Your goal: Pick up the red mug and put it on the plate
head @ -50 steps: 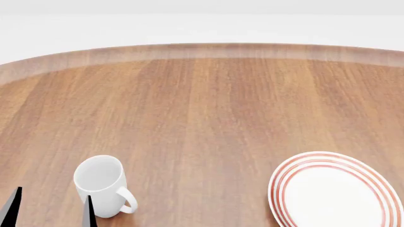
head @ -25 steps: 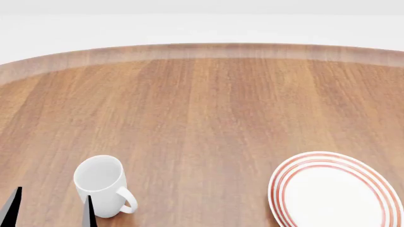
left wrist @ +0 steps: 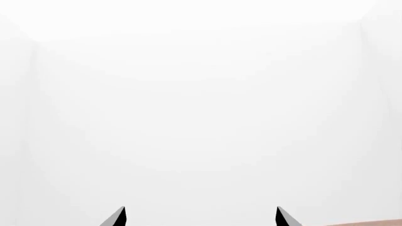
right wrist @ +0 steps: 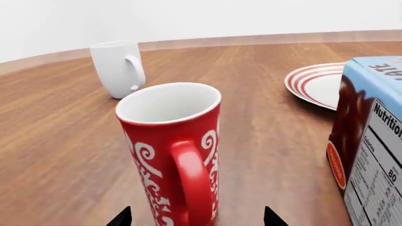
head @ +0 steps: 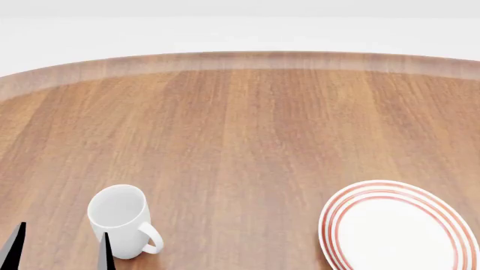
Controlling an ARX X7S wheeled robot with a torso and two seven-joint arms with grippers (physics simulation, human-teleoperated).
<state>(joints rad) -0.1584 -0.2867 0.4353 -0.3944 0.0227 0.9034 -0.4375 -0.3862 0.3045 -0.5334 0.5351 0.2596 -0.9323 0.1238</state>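
The red mug point(right wrist: 171, 155), with white swirls and a white inside, stands upright on the wooden table in the right wrist view, its handle turned toward the camera. My right gripper point(right wrist: 197, 221) is open, its two dark fingertips point(right wrist: 122, 218) showing either side of the mug's base, close in front of it. The plate point(right wrist: 314, 84) with red rings lies beyond the mug; in the head view the plate point(head: 397, 228) is at the near right. My left gripper point(head: 58, 253) is open and empty at the near left. The head view does not show the red mug or the right gripper.
A plain white mug point(head: 120, 219) stands right beside my left gripper; the white mug point(right wrist: 117, 68) also shows behind the red one. A blue and brown printed box point(right wrist: 370, 136) stands close beside the red mug. The left wrist view shows only white wall and the open left gripper point(left wrist: 201, 219).
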